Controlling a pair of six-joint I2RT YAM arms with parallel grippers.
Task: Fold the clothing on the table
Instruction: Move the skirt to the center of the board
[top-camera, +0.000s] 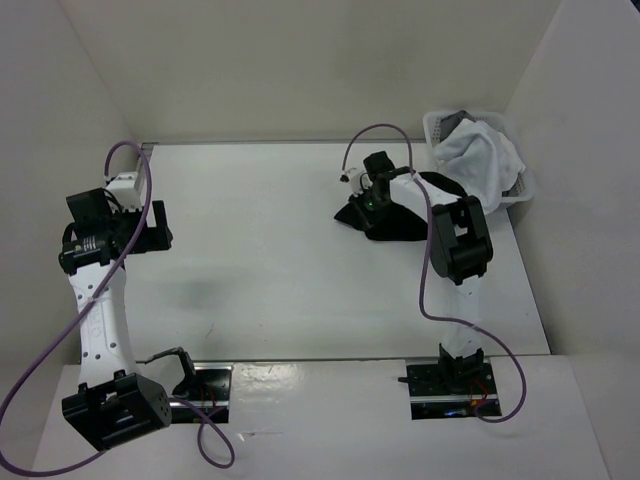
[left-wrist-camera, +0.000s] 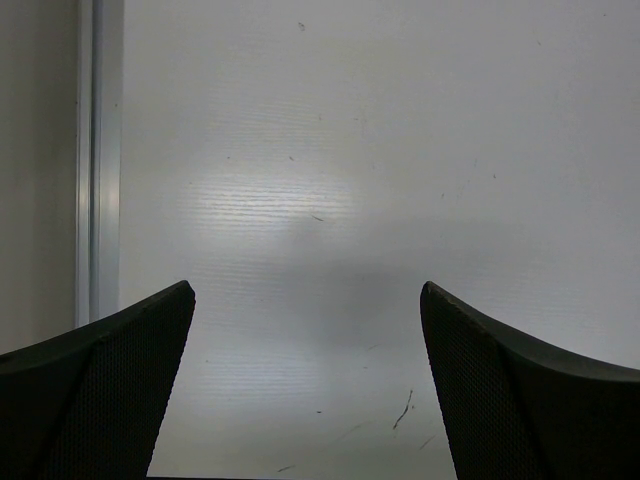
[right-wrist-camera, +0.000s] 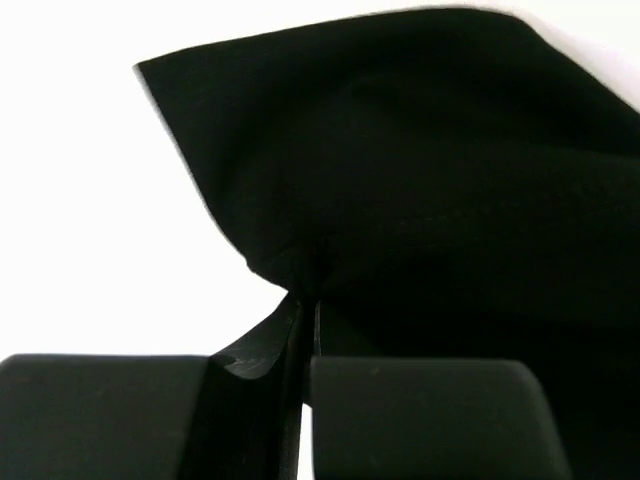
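Observation:
The clothing (top-camera: 398, 226) is a small black garment, bunched on the white table (top-camera: 270, 270) at the back right. My right gripper (top-camera: 364, 208) is down on its left part. In the right wrist view the jaws are pressed together, and the right gripper (right-wrist-camera: 305, 292) is shut on a pinched fold of the black clothing (right-wrist-camera: 430, 170), which spreads away beyond the fingertips. My left gripper (top-camera: 157, 226) hovers at the far left of the table. The left gripper (left-wrist-camera: 307, 292) stands wide open over the bare table (left-wrist-camera: 330, 200), with nothing between its fingers.
A white plastic basket (top-camera: 522, 192) holding a white cloth bundle (top-camera: 478, 155) sits at the back right corner, close behind the right arm. A thin metal rail (left-wrist-camera: 98, 160) runs along the table's left edge. White walls enclose the table on three sides.

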